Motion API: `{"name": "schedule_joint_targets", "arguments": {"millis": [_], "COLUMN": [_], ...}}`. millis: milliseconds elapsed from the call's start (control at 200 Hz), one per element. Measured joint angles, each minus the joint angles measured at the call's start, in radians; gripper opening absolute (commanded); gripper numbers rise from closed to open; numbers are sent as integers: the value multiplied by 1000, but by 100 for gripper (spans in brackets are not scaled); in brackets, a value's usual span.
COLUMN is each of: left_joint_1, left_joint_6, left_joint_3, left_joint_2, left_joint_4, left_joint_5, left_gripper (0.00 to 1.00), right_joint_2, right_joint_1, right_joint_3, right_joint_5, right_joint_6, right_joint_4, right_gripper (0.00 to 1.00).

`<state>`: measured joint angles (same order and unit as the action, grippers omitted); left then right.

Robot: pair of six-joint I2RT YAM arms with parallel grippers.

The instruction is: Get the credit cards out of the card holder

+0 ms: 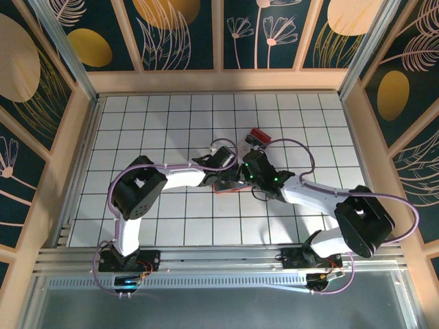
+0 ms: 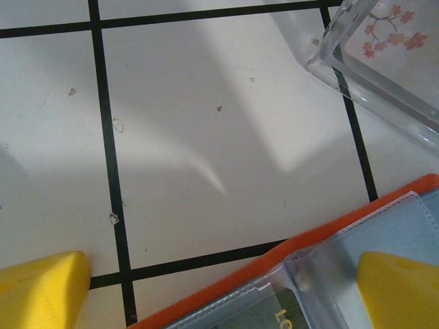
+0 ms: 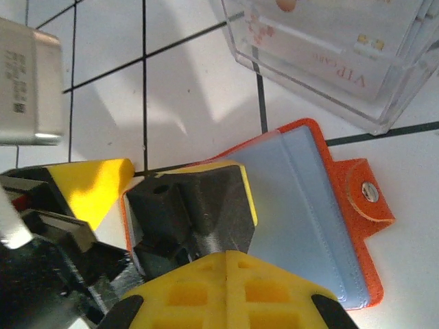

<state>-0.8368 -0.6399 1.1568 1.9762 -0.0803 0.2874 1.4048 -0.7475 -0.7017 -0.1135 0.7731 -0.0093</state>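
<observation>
Honestly, main risk: right gripper (image 3: 195, 205) drags the whole card holder (image 3: 309, 199) up. Its jaws are pressed together over the right half; can't tell if a card is caught. The card holder lies open mid-desk (image 2: 206, 137), beside the rigid clear box (image 3: 329, 68). Left gripper (image 2: 226, 281) jaws spread wide, one finger over the slick plastic sleeve (image 2: 322, 274). Soft blue-grey lining, orange rim, snap tab (image 3: 370, 195).

White-tiled table (image 1: 171, 123) w/ black grid — open card holder (image 3: 309, 199) lies flat, clear box (image 3: 322, 62) just beside.
</observation>
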Motion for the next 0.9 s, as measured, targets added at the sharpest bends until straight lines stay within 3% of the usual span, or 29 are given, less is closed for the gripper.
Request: {"name": "schedule_joint_targets", "arguments": {"millis": [571,901], "left_joint_1": [1,32], "left_joint_6": [-8,-76], "left_joint_3": [-11,-171], "left_joint_2": [-71,-233], "left_joint_4": [-21,-83], "left_joint_5": [6,47], "left_gripper": [99,99], "right_joint_2": [170,172], "right_joint_1": [47,53], "right_joint_3": [34,35], "right_joint_5": [47,59], "right_joint_6": [57,83], "right_joint_4": [54,63], "right_gripper": [0,0]}}
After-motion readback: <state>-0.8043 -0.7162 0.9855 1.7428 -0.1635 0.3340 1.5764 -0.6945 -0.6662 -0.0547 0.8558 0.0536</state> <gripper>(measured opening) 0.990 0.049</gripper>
